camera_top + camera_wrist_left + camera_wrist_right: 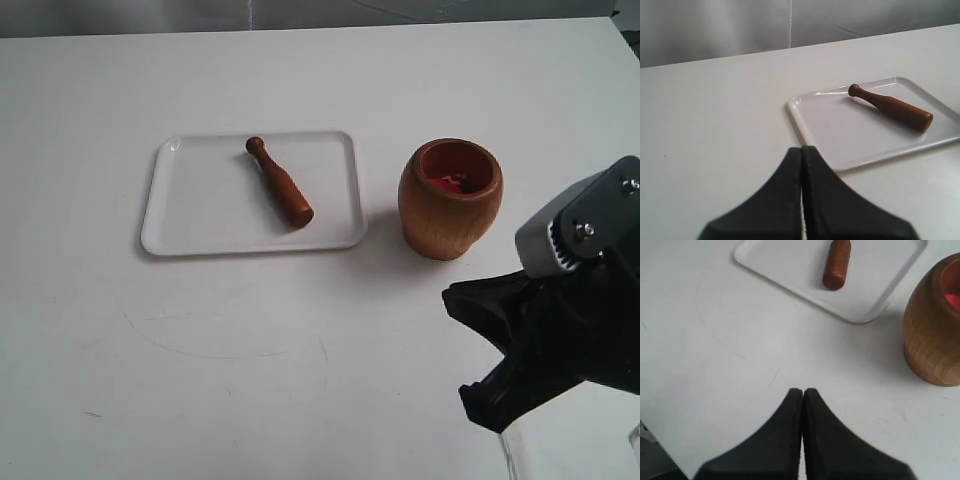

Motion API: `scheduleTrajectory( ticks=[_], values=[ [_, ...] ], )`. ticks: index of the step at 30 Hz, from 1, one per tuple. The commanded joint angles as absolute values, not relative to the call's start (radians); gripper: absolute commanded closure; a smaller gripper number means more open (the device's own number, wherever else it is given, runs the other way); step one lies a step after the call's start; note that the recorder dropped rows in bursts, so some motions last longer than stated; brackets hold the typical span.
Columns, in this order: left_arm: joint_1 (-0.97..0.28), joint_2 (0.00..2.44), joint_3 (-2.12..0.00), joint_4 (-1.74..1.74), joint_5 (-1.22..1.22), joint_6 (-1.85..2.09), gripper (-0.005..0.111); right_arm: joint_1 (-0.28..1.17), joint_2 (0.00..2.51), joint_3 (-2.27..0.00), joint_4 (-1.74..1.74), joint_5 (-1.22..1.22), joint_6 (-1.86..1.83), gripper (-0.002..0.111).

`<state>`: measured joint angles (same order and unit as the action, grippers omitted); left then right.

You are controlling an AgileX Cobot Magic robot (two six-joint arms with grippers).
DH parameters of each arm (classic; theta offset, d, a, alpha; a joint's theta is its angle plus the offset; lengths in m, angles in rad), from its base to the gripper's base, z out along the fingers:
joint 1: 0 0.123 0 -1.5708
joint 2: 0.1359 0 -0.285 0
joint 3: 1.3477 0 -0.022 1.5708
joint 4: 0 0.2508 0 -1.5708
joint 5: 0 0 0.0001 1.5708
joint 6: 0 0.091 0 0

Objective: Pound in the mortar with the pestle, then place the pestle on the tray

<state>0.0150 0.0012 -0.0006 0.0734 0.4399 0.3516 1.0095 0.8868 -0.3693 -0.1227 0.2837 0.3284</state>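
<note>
The dark reddish-brown pestle [279,181] lies flat on the white tray [190,215], thin knobbed end pointing away, thick end nearer. It shows again as the pestle [891,107] on the tray [840,135] and the pestle [836,263] on the tray [790,265]. The light-brown mortar [449,198] stands upright right of the tray, red bits inside; its wall shows as the mortar [932,335]. My right gripper [460,305] hovers well above the table at the right front, shut and empty, as seen at the right gripper [803,391]. The left gripper [802,149] is shut, empty, short of the tray.
The white table [300,370] stretches bare in front of the tray and mortar, with faint scuff marks. A grey backdrop [740,25] rises behind the table's far edge.
</note>
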Motion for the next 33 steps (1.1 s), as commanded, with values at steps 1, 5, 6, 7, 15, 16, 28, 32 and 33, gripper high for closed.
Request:
scheduleTrajectory(
  ticks=[1, 5, 6, 7, 15, 16, 28, 32, 33],
  values=[
    [0.007, 0.000, 0.000, 0.066, 0.437, 0.343, 0.107, 0.990, 0.842, -0.369, -0.159, 0.274, 0.318, 0.108],
    [0.007, 0.000, 0.000, 0.066, 0.437, 0.343, 0.107, 0.902, 0.690, -0.369, -0.191, 0.274, 0.318, 0.108],
    [0.007, 0.000, 0.000, 0.066, 0.437, 0.343, 0.107, 0.872, 0.637, -0.369, -0.191, 0.274, 0.318, 0.108],
    [0.007, 0.000, 0.000, 0.066, 0.437, 0.343, 0.107, 0.840, 0.584, -0.369, -0.191, 0.274, 0.319, 0.108],
    [0.007, 0.000, 0.000, 0.066, 0.437, 0.343, 0.107, 0.598, 0.259, -0.334, -0.185, 0.278, 0.291, 0.108],
    [0.007, 0.000, 0.000, 0.066, 0.437, 0.343, 0.107, 0.573, 0.228, -0.321, -0.185, 0.278, 0.291, 0.108],
    [0.007, 0.000, 0.000, 0.066, 0.437, 0.343, 0.107, 0.334, 0.000, -0.101, -0.174, 0.263, 0.291, 0.108],
    [0.007, 0.000, 0.000, 0.066, 0.437, 0.343, 0.107, 0.336, 0.000, -0.043, -0.174, 0.166, 0.291, 0.108],
    [0.007, 0.000, 0.000, 0.066, 0.437, 0.343, 0.107, 0.336, 0.000, -0.029, -0.169, 0.144, 0.293, 0.108]
  ],
)
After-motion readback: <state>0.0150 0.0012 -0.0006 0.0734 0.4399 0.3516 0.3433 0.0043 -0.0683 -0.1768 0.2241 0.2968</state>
